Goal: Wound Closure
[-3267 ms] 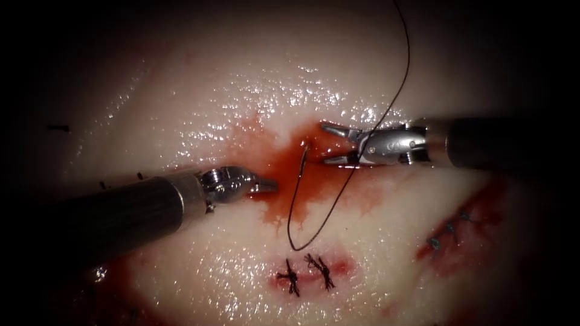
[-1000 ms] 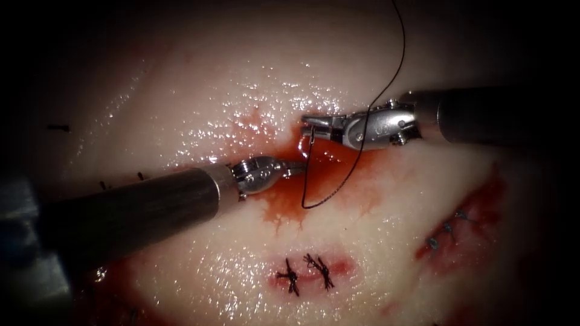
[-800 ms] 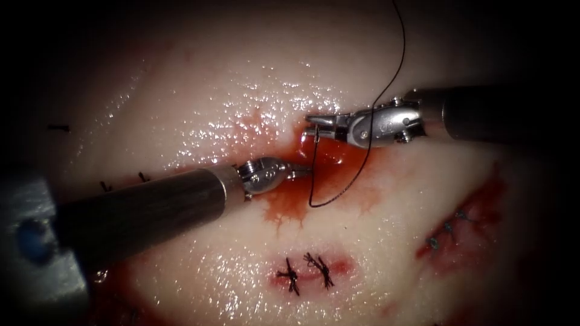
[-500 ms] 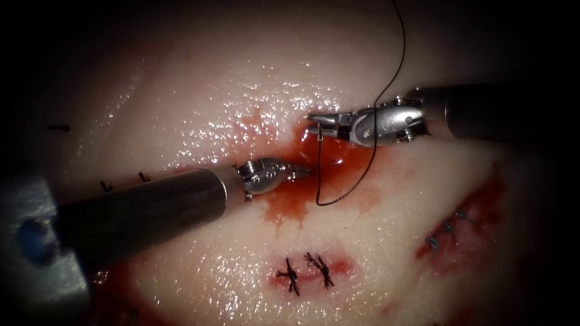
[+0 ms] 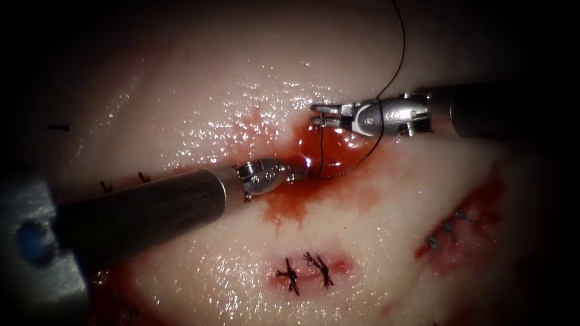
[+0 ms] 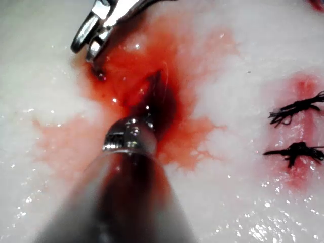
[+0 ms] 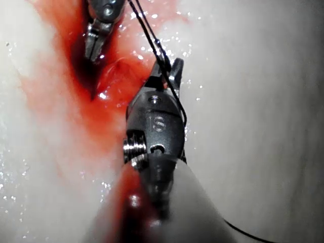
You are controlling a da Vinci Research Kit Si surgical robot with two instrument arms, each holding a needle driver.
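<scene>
Red fluid (image 5: 290, 205) pools below your right tool (image 5: 323, 115), which is open around the needle (image 5: 321, 130). Your left tool (image 5: 299, 174), closed and empty, rests in that cut. Next, I judge, follow the needle's curve.

Two pincers (image 5: 319, 115) (image 5: 300, 174), one thread (image 5: 399, 57), two tied stitches (image 5: 289, 278) (image 5: 321, 270) below the cut (image 5: 314, 151).

Needle (image 5: 318, 122) largely hidden by gripper (image 5: 320, 114)

The right gripper (image 5: 320, 115) reaches in level from the right with its jaws open around the needle (image 5: 322, 121), while the left gripper (image 5: 300, 175) angles up from lower left, its jaws closed and empty.
</scene>
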